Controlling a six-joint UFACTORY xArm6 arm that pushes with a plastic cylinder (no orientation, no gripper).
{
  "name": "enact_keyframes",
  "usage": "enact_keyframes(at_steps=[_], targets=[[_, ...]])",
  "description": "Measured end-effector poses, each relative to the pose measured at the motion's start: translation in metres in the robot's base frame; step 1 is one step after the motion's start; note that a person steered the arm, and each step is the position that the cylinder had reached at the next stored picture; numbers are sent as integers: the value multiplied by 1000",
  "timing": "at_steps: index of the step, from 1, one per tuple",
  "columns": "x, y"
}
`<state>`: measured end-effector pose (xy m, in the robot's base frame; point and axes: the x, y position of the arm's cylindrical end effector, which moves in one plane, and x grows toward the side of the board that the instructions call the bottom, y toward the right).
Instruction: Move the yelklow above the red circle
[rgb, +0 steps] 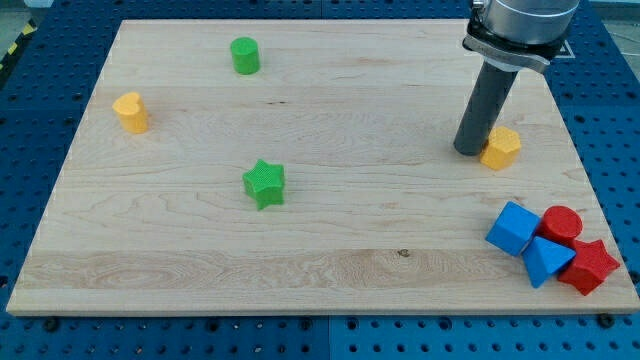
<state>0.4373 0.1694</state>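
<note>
A yellow hexagon block (501, 147) lies on the wooden board at the view's right. My tip (469, 151) touches its left side. The red circle block (562, 224) sits below it near the board's right edge, a good way under the yellow hexagon. A second yellow block (130, 112), heart-like in shape, stands at the view's left.
A blue cube (513, 228), a blue triangle block (546, 261) and a red star (589, 266) cluster around the red circle at the lower right. A green star (265, 184) lies mid-left. A green cylinder (244, 55) stands at the top left. The board's right edge (585, 170) is close.
</note>
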Motion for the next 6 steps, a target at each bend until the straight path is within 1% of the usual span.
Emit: enact_keyframes(at_steps=[1,2,3,6], targets=[[-22,13],[-23,27],[-6,54],[-1,58]])
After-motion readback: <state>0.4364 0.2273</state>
